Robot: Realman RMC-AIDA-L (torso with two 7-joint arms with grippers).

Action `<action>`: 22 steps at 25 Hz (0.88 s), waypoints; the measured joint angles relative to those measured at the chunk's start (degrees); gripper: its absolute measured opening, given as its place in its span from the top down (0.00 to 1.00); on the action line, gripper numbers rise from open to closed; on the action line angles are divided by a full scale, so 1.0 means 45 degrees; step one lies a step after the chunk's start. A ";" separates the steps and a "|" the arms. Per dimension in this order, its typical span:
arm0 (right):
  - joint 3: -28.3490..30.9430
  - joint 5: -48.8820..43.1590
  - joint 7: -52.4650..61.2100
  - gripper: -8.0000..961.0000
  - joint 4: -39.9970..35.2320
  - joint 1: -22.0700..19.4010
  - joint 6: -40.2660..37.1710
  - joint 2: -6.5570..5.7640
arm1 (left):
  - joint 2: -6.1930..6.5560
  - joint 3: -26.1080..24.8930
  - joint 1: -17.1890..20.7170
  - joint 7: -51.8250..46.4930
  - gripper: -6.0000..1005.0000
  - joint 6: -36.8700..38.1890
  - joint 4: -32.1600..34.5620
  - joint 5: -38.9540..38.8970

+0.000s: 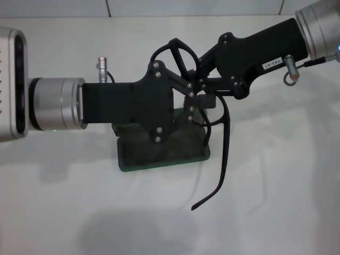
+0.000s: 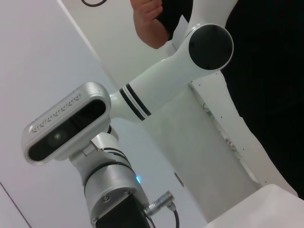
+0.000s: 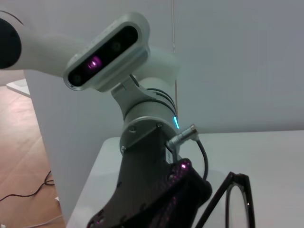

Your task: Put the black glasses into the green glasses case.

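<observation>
The black glasses (image 1: 223,151) hang in the air above the green glasses case (image 1: 159,159), one lens loop up behind the grippers and one long temple arm drooping toward the table. My left gripper (image 1: 197,101) reaches in from the left, its fingers drawn together on the frame near the hinge. From the upper right, my right gripper (image 1: 194,79) meets it, fingers closed on the frame by the lens. The case lies flat on the table, its far part hidden under the left gripper. In the right wrist view the glasses (image 3: 237,199) sit beside the left gripper's black body (image 3: 152,199).
A white table (image 1: 276,202) spreads around the case, with a white wall behind it. The left wrist view shows the right arm's white links (image 2: 156,90), its wrist camera (image 2: 66,123) and a person's hand (image 2: 149,21).
</observation>
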 joint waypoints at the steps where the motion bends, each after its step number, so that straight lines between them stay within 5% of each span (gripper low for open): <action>1: 0.0000 0.0049 0.0004 0.88 0.0000 -0.0002 -0.0055 -0.0005 | -0.0001 0.0000 -0.0004 0.0000 0.98 -0.0012 -0.0004 0.0000; 22: 0.0000 0.0290 0.0012 0.88 0.0001 -0.0071 -0.0218 -0.0042 | -0.0028 0.0019 -0.0054 0.0016 0.98 -0.0256 -0.0166 -0.0254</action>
